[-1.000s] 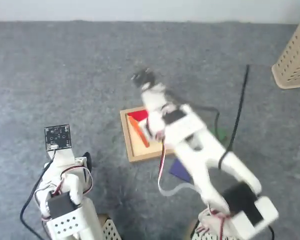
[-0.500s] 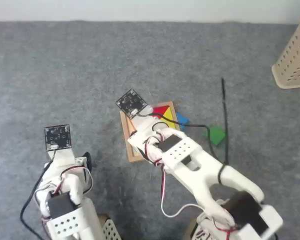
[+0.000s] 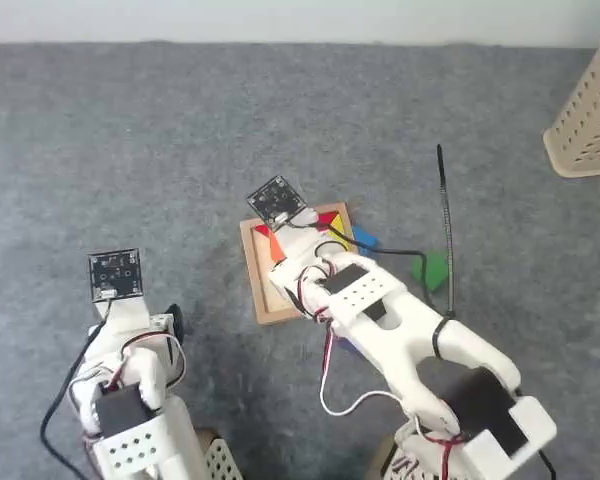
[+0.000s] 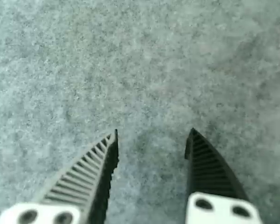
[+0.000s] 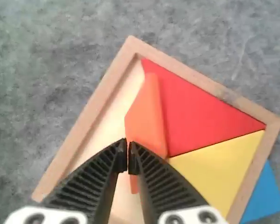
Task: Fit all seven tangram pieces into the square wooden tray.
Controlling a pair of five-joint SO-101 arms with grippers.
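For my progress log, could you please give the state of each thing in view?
Square wooden tray: partly filled.
Red triangle: in tray.
Yellow triangle: in tray.
Orange piece: in tray.
Blue piece: outside tray.
Green piece: outside tray.
Left gripper: open.
Right gripper: shut.

Tray half beneath right arm

Three pieces inside tray

Bright, even, diffuse light from above. Desk uniformly lit; soft faint shadow under right arm. Darker patch on desk between tips of left pincer. Tray lit flat, matte, same for pieces in it.
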